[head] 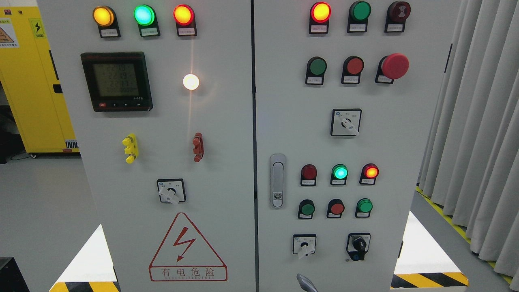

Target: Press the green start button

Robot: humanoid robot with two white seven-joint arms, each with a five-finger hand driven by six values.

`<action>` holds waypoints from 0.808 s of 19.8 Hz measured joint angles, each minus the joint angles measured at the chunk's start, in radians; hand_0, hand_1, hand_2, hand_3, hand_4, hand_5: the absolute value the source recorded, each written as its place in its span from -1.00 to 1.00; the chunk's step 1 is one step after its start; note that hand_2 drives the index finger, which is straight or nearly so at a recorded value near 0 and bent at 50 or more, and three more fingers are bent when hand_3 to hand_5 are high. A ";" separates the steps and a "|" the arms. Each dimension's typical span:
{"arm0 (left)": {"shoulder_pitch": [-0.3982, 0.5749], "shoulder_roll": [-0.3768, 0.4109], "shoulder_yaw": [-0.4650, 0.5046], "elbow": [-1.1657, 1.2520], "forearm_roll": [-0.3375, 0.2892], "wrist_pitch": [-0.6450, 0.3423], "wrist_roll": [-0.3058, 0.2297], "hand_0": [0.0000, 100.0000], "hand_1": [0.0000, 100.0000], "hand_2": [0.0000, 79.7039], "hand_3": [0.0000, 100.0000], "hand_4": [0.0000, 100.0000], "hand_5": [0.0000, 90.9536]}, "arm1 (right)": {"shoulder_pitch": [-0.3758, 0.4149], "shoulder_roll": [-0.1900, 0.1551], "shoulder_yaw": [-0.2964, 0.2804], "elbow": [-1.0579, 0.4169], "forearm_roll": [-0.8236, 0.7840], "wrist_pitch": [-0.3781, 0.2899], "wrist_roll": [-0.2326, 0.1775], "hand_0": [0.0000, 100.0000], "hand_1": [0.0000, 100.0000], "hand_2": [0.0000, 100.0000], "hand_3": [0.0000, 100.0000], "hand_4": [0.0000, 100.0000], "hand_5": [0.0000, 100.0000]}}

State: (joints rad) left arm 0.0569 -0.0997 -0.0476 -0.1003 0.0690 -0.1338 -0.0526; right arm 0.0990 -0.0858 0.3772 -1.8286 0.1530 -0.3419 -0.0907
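The grey control cabinet has two doors. On the right door (405, 134) a dark green push button (316, 66) sits in the upper row, left of a red button (354, 65) and a red mushroom stop (394, 65). Lower down, another green button (307, 209) stands left of a red one (336, 208) and a brighter green one (364, 206). Above them a green lamp (339, 172) glows. A small grey tip (305, 282), perhaps part of my right hand, pokes up at the bottom edge, well below the buttons. My left hand is out of view.
Rotary switches (345, 123), (304, 245), (358, 245) and a door latch (277, 180) share the right door. The left door carries a meter (116, 81), lit lamps and a warning triangle (186, 249). A yellow cabinet (32, 81) stands at the left, curtains (478, 121) at the right.
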 measured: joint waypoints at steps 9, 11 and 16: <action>0.000 0.000 0.000 0.000 0.000 0.000 0.000 -0.76 0.11 -1.00 -1.00 -1.00 -1.00 | -0.001 0.000 -0.001 0.001 0.000 0.000 0.000 -0.24 0.17 -1.00 -0.81 -0.68 -0.82; 0.000 0.000 0.000 0.000 0.000 0.000 0.000 -0.76 0.11 -1.00 -1.00 -1.00 -1.00 | -0.001 0.000 -0.001 0.001 0.000 0.000 0.003 -0.24 0.17 -1.00 -0.81 -0.68 -0.82; 0.000 0.000 0.000 0.000 0.000 0.000 0.000 -0.76 0.11 -1.00 -1.00 -1.00 -1.00 | 0.000 0.000 -0.002 0.000 0.003 0.000 0.001 -0.24 0.17 -1.00 -0.80 -0.66 -0.81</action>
State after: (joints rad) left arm 0.0569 -0.0997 -0.0476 -0.1004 0.0691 -0.1338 -0.0526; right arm 0.0986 -0.0859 0.3752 -1.8286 0.1557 -0.3419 -0.0893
